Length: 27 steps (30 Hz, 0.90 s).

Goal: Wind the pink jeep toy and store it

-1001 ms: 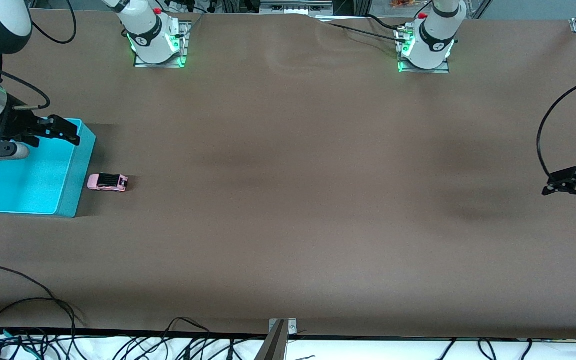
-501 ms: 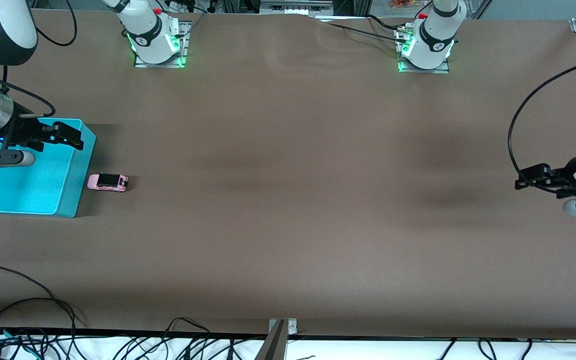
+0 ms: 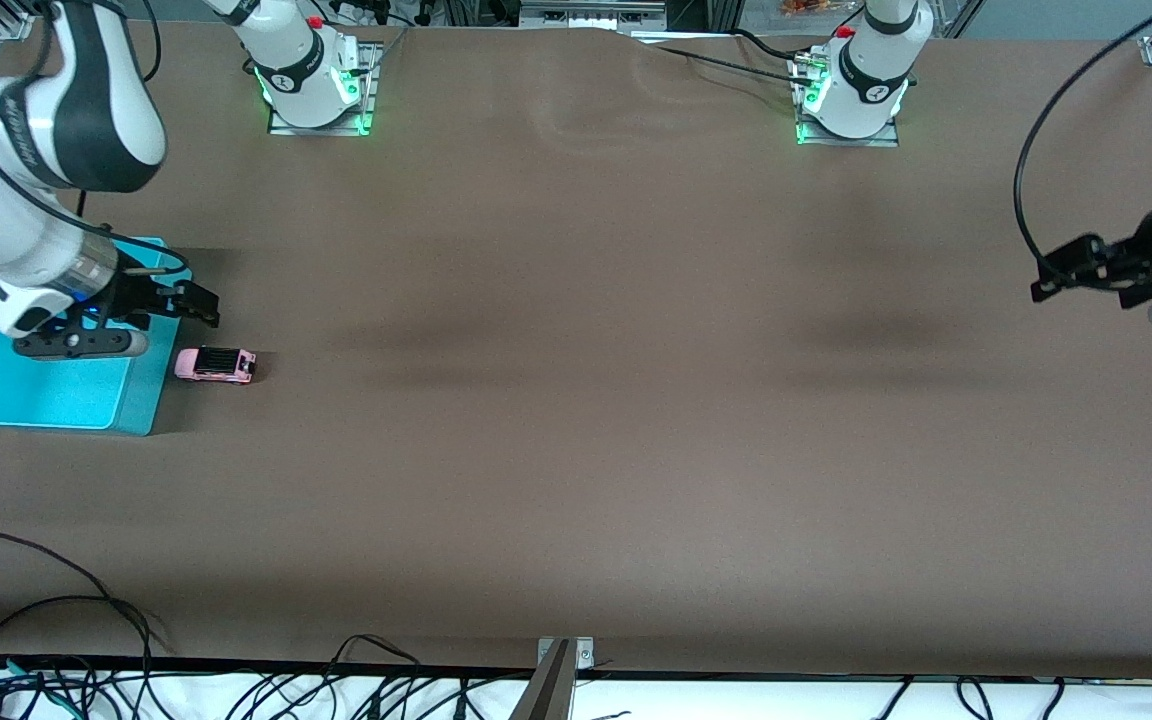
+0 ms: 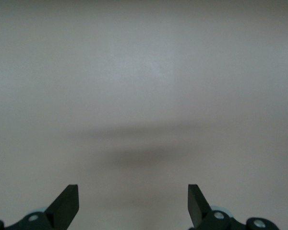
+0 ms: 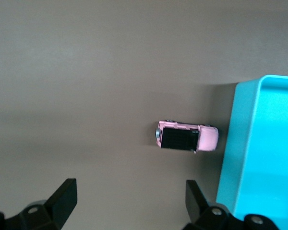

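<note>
The pink jeep toy (image 3: 215, 364) stands on its wheels on the brown table, right beside the turquoise bin (image 3: 56, 395) at the right arm's end. In the right wrist view the jeep (image 5: 187, 138) lies next to the bin's wall (image 5: 259, 153). My right gripper (image 3: 204, 305) hangs open over the bin's corner and the table just past the jeep, with nothing between its fingers (image 5: 67, 191). My left gripper (image 3: 1041, 278) hovers open and empty over bare table at the left arm's end; the left wrist view shows only its fingertips (image 4: 69, 196) and the tabletop.
Both arm bases (image 3: 316, 90) (image 3: 851, 95) stand along the table's edge farthest from the front camera. Loose black cables (image 3: 46, 610) and a metal bracket (image 3: 564, 655) sit at the edge nearest the camera. Wide brown tabletop (image 3: 576, 400) lies between the arms.
My right arm has come down lower beside the jeep, its gripper now at the bin's corner. The left gripper has come in from the table's end and shifted toward the bases.
</note>
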Each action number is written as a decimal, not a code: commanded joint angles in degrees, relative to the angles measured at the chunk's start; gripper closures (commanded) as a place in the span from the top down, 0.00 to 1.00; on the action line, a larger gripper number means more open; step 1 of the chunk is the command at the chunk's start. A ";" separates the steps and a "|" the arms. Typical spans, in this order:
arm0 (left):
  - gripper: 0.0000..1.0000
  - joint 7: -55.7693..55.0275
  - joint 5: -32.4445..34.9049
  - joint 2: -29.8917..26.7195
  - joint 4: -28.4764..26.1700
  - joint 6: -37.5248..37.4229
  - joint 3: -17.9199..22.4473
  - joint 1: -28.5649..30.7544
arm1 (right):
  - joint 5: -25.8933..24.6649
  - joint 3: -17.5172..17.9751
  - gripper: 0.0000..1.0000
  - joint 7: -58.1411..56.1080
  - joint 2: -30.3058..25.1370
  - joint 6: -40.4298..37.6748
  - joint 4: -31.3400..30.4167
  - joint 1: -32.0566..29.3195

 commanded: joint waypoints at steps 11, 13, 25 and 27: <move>1.00 -0.87 0.25 -9.42 -11.00 2.91 4.60 -2.94 | -0.69 -0.66 1.00 0.61 2.15 17.18 -13.62 -0.98; 1.00 -1.05 0.25 -9.16 -10.65 2.56 4.42 -3.20 | -0.60 -0.66 1.00 4.11 2.94 18.77 -13.97 -1.33; 1.00 -1.67 0.34 -6.08 -7.31 0.63 4.07 -4.26 | -0.78 -0.57 1.00 40.76 6.02 26.95 -13.97 -1.16; 1.00 -1.75 0.51 -6.08 -7.14 0.63 3.99 -4.43 | -0.60 -0.66 1.00 43.23 6.54 27.73 -13.97 -1.24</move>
